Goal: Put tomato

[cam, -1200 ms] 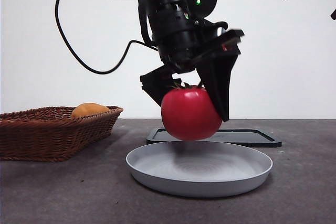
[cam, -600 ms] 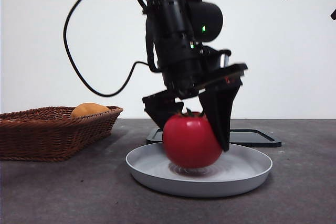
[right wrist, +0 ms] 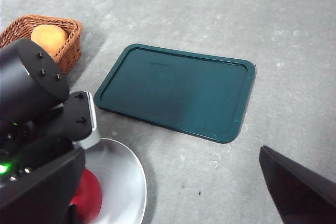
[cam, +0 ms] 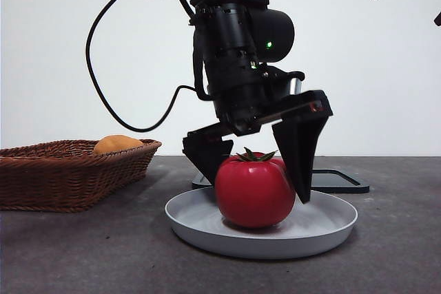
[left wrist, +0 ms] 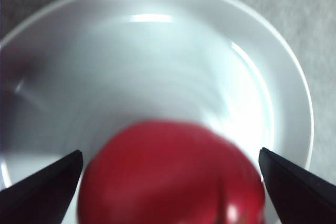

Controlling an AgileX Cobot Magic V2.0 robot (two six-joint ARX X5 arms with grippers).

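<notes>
On the grey plate (cam: 324, 228), near centre: tomato (cam: 254, 191), red, green stem up, bare rim clear all round. Left gripper (cam: 256, 170) straddles it, jaws spread, tips apart from the skin. Beyond: dark green tray (right wrist: 176, 92), flat. At one side: wicker basket (cam: 65, 173) holding an orange fruit (cam: 117, 144). Right gripper (right wrist: 168, 192) waits high, jaws wide.

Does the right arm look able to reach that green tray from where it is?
Probably yes. The right tool hangs over the table with its jaws apart, and the green tray lies bare beyond it. The left tool, busy at the grey plate, stands off to one side.
</notes>
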